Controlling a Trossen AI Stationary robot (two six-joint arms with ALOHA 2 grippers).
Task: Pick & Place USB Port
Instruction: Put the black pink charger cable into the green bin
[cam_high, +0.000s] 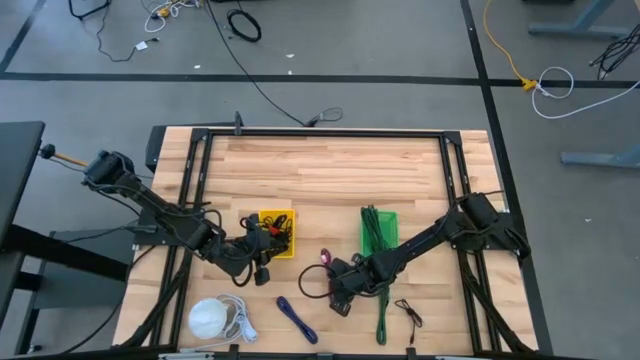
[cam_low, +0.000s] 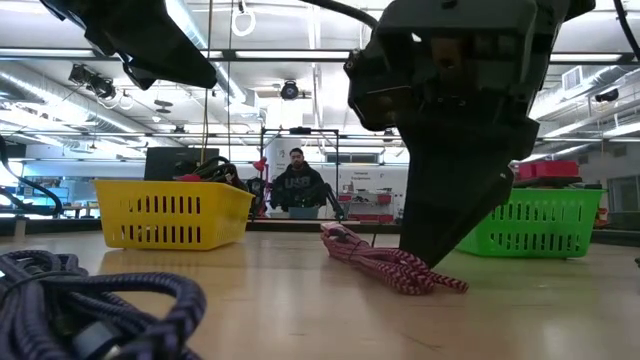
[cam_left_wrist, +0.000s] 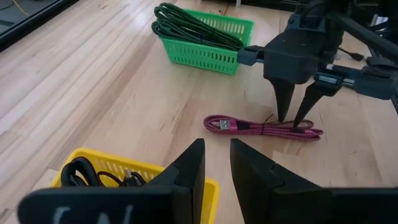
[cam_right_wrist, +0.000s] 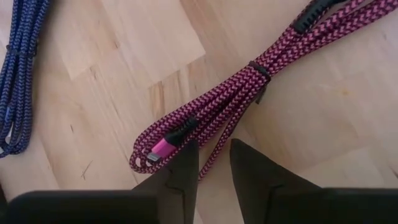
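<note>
The pink cable (cam_left_wrist: 264, 127) lies bundled on the wooden desk (cam_high: 320, 170), between the yellow basket (cam_high: 278, 232) and the green basket (cam_high: 379, 231) and nearer the desk's front edge. It is a braided pink-and-black cord folded into a long loop and held by a dark tie near its middle, with a pink metal plug showing at one end. The right gripper (cam_left_wrist: 295, 118) stands directly over it, pointing down, with its two dark fingers spread a little apart and their tips at the cable, both on the same side of the bundle; the jaws are released and have not closed on the cord. In the right wrist view the cable (cam_right_wrist: 249, 93) runs slantwise just ahead of the fingertips (cam_right_wrist: 186, 155), with the plug end closest to them.

The left gripper (cam_high: 262, 268) hangs well above the yellow basket, which holds coiled black cables. Its jaws are released too, with a narrow gap between the fingers and nothing in them.

The green basket holds a bundle of green cable. A blue braided cable (cam_high: 297, 319) lies on the desk near the front edge, just left of the right gripper, and a white round object (cam_high: 209, 318) with a white cord sits farther left. A thin dark cable (cam_high: 409, 314) lies to the right of the pink one.

A person (cam_low: 297, 186) sits in the room beyond the desk.
</note>
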